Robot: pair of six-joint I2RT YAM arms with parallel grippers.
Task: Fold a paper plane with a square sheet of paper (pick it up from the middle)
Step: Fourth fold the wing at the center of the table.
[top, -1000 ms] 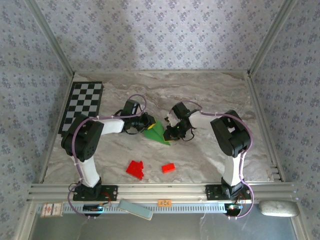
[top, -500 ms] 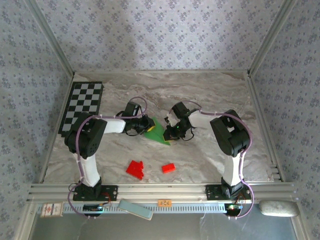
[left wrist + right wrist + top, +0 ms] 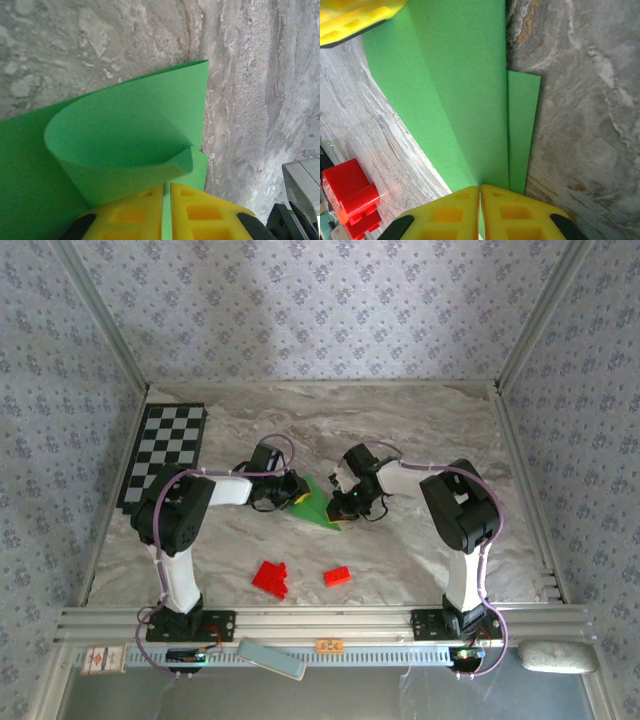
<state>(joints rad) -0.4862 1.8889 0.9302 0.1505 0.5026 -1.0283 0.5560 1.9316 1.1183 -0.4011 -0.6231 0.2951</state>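
Both hands pinch the green paper (image 3: 316, 504) mid-worktop (image 3: 430, 430): left hand (image 3: 166, 212) grips its curled flap, right hand (image 3: 480, 210) its folded edge. I'd lower that flap slowly, edges aligned.

The sheet of paper (image 3: 316, 502) lies near the middle of the table (image 3: 440, 430), between the ends of the two arms. The left gripper (image 3: 297, 492) is at its left side and the right gripper (image 3: 343, 508) at its right near corner, each with an edge of the sheet pinched between its fingers. Just ahead of the left gripper's fingers, part of the sheet curls up over the part lying flat. Nearer the arm bases, in front of the sheet, lie a cluster of blocks (image 3: 270, 578) and, to its right and apart from it, a single block (image 3: 337, 576). The board (image 3: 165, 452) lies along the table's left edge, well apart from the sheet
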